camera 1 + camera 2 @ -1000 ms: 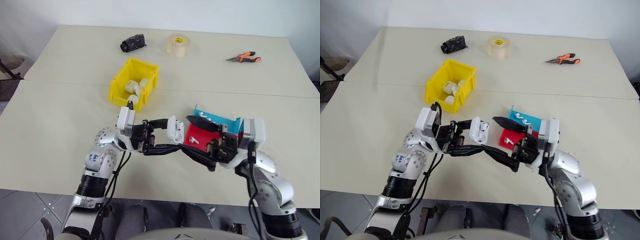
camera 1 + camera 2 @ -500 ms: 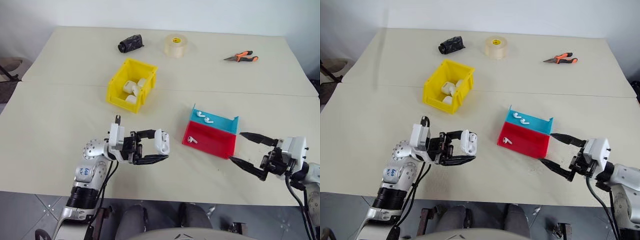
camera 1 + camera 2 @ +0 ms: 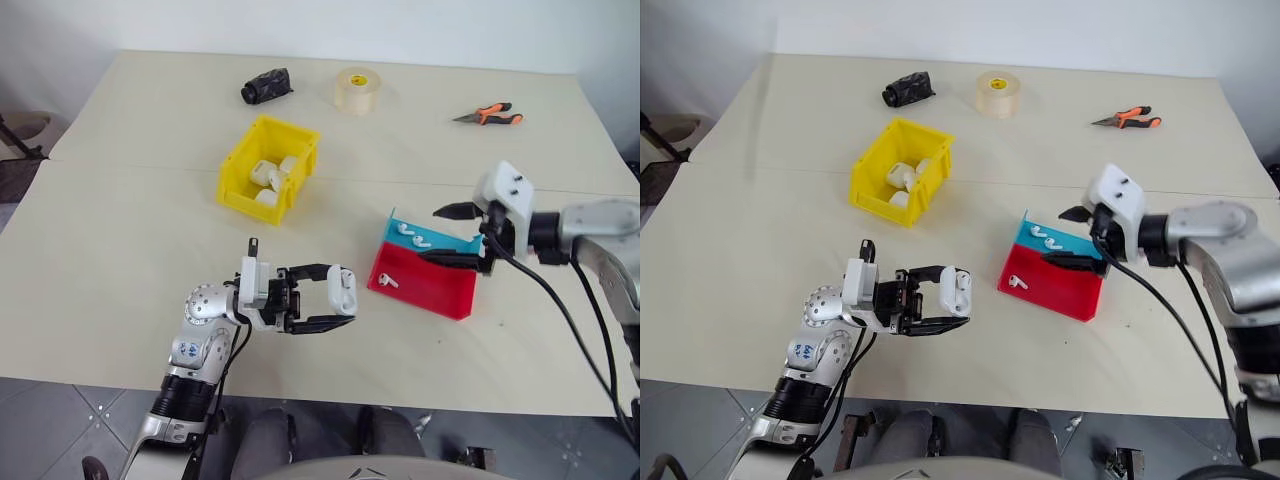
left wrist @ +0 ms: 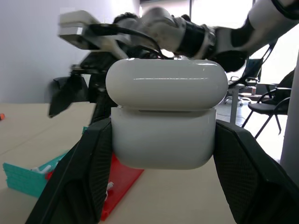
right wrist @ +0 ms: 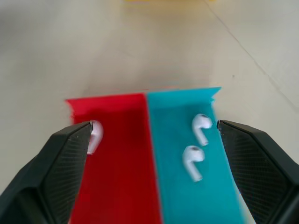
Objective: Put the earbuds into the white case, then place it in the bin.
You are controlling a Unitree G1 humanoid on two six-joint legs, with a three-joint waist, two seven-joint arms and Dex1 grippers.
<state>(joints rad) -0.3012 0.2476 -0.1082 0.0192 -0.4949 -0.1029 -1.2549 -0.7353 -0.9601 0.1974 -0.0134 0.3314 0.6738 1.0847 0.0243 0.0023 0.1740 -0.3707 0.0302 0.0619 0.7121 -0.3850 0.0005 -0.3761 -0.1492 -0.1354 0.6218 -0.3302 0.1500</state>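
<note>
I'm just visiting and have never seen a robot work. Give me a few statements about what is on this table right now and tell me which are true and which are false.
1. The left gripper is shut on the white case. True.
2. All three earbuds lie in the red half of the tray. False: one earbud lies in the red half, and two earbuds lie in the blue half.
3. The right gripper is open above the tray. True.
4. The bin is empty. False: several white items lie in it.
5. The pliers lie beside the bin. False: they lie at the far right of the table, apart from it.
</note>
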